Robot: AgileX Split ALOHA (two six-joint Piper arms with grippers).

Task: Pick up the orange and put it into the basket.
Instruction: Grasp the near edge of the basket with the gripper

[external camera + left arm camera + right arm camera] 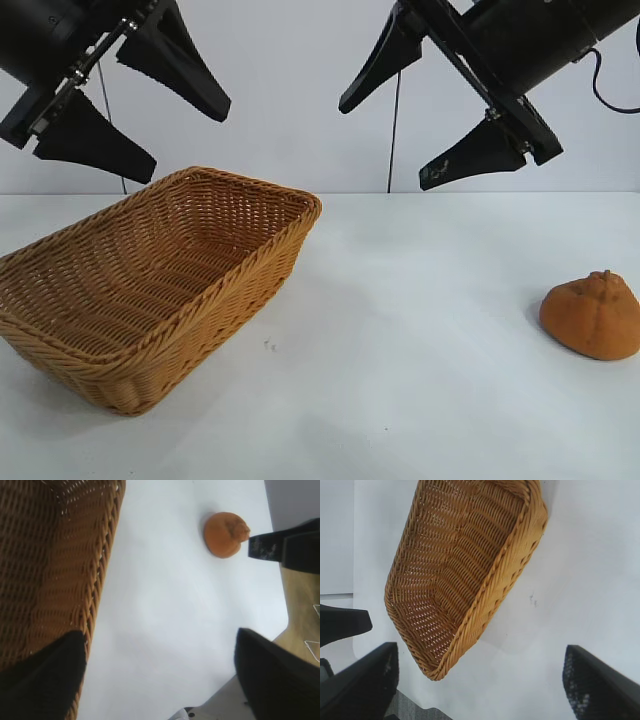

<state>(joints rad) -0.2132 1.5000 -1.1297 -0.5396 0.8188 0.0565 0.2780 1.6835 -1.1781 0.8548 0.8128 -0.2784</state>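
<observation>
Wicker basket (150, 290) empty; knobby orange (592, 315) well apart.

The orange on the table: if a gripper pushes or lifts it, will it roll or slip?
The orange probably will not roll far: it sits on a broad base with its knobby, ridged top up. Its matte skin suggests fair grip for fingers. Its uneven, somewhat pear-like shape may let it twist if squeezed off-centre.

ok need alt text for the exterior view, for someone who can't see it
An orange sits on a white table at the far right, well apart from an empty wicker basket at the left. Two black robot arms hang above, not touching anything, the left claw over the basket and the right claw above the middle, both open.
</observation>
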